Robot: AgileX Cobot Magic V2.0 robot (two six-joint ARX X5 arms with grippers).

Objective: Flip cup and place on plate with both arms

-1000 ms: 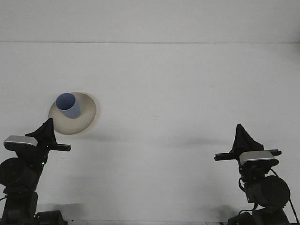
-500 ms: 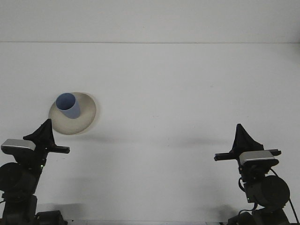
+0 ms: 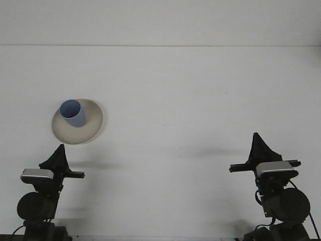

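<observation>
Cup [image 3: 73, 113] stood upright on the plate [image 3: 90, 129], mouth up, its blue wall leaning a little toward the camera's left as the lens caught it. The cup sat on the left, far part of the plate rather than at its centre, and the pale, cream-coloured plate lay flat on the white bench [image 3: 190, 100], in the left half of the view.

The left gripper [image 3: 56, 159] sat low at the near left edge of the bench, pointing away from the camera, with its dark tip just short of the plate's near rim and not touching plate or cup. Nothing was between its jaws that could be seen, but from this angle the dark fingers merged into one pointed shape, so I could not tell whether the jaws were released or clenched.

The right gripper [image 3: 261, 148] sat at the near right, well apart from the plate and cup, also aimed forward over the bench. Its jaws likewise read as a single dark wedge; whether they were apart or together could not be told. Each gripper carried a light grey block behind it, above the round black joint of its arm. Soft shadows lay on the bench beside both grippers.
</observation>
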